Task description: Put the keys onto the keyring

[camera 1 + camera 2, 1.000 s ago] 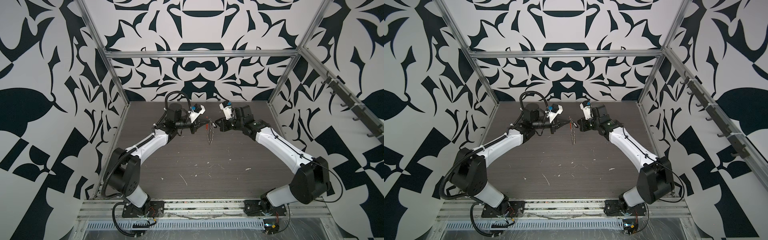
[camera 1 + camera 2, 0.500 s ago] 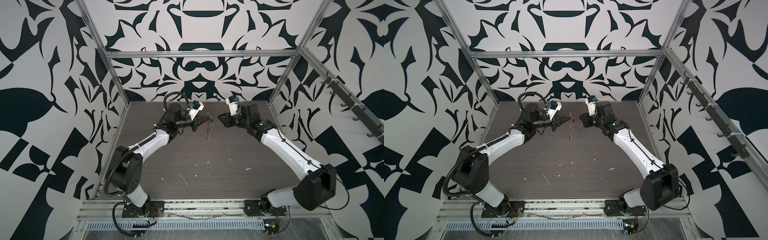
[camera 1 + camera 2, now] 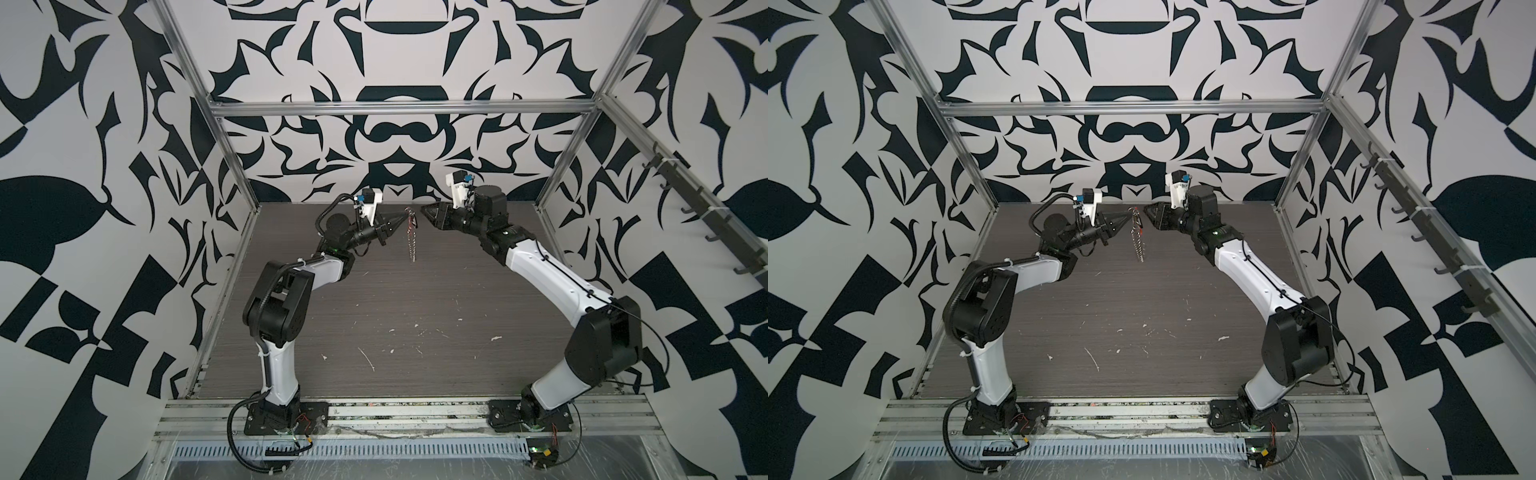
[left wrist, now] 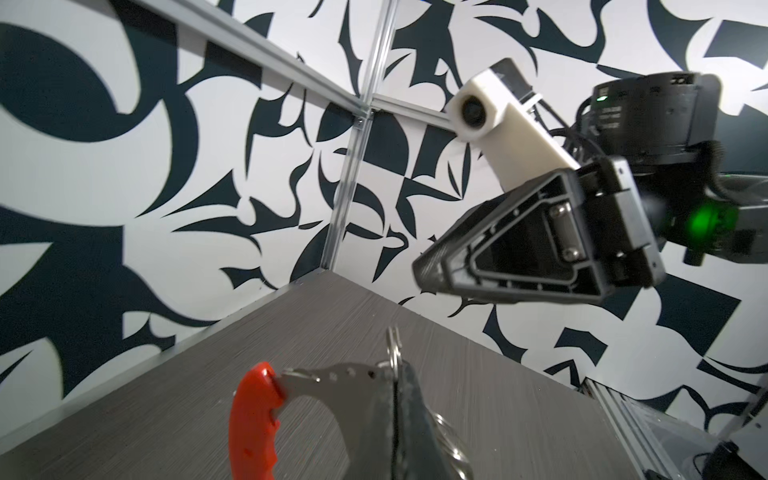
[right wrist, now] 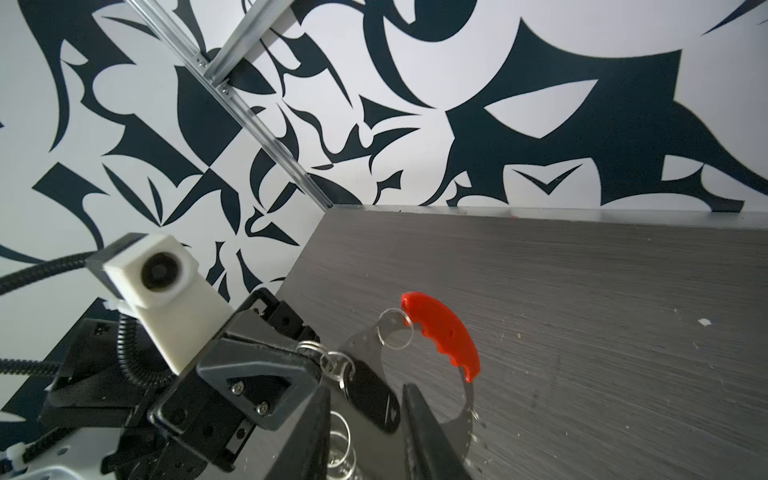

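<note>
Dark grey wood-grain tabletop (image 3: pixel 457 291), small white scraps (image 3: pixel 367 359) scattered across its near half

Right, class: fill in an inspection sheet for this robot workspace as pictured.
surface: dark wood-grain table, scuffed, pale flecks.
job's things: keyring on a metal plate with an orange-red piece; black key hangs beside it; chain dangles below.
clutter: nothing seen besides the flecks.
grippers: left gripper shut on the plate; right gripper open, apart, holding nothing.
cables: black hose loops over the left wrist; cable loop at the left base.
surroundings: black-and-white patterned walls, metal frame, hook rail on the right.
</note>
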Controlling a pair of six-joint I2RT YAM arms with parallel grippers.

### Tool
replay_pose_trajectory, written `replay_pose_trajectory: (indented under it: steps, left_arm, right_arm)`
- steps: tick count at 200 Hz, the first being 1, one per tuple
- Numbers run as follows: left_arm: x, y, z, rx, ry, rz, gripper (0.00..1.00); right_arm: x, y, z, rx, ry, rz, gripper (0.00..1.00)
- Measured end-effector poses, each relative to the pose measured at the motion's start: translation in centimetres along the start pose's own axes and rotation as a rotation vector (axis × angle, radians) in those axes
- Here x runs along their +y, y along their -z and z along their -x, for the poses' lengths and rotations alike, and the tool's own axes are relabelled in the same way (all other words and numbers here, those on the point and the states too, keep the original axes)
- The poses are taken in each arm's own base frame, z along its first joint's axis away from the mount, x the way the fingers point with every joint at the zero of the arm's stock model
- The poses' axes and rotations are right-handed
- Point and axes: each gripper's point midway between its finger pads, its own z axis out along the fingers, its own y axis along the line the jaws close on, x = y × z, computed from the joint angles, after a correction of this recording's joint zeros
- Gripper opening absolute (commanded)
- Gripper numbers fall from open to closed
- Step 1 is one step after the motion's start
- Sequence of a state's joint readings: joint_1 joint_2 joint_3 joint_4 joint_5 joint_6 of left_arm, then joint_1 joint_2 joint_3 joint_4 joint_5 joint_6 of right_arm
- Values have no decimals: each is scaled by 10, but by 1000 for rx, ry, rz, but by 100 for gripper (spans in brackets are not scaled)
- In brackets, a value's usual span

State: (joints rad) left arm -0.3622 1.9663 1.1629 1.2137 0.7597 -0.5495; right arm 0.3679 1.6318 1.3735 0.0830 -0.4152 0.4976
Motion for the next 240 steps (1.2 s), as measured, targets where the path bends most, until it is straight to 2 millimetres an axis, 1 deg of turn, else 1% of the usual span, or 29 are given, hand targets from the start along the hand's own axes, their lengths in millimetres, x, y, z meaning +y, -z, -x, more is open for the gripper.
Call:
replay_pose_trajectory:
  steps: [14,31,39,50,66,78,96,106,135,159,187,205,240]
  left_arm:
    - [4,5,4,-1,-2,6,0]
    - [-2,4,7,10,17,-6,0]
    - [-5,3,9,16,29,-7,0]
    - [-11,3,15,25,35,-3,0]
    - [-24,6,26,38,22,-4,0]
    - [-36,10,32,41,-3,-16,0]
    - [-50,16,33,47,-30,-44,0]
    - [-52,17,31,56,-16,-51,0]
    - [-53,18,22,89,77,-83,0]
    - [-52,18,18,100,119,-97,0]
    - [-53,17,18,104,146,-107,0]
    - [-56,15,24,99,141,-123,0]
    - [-63,14,31,106,133,-160,0]
  right_arm:
    - [-7,-6,1,-14,-24,-20,33]
    - [-10,-12,2,-3,-60,-47,33]
    - [-9,-14,7,3,-67,-61,33]
    - [-1,-16,17,3,-50,-75,33]
    - [22,-12,24,-9,-2,-65,35]
    - [37,-5,19,-9,25,-46,38]
    - [48,7,-3,34,46,-36,38]
    - [47,10,-10,63,43,-49,39]
    - [39,16,-23,135,19,-74,40]
    - [39,25,-26,162,29,-71,43]
    - [57,35,-22,165,65,15,46]
    - [68,35,-23,175,91,77,46]
    - [71,27,-29,204,99,153,48]
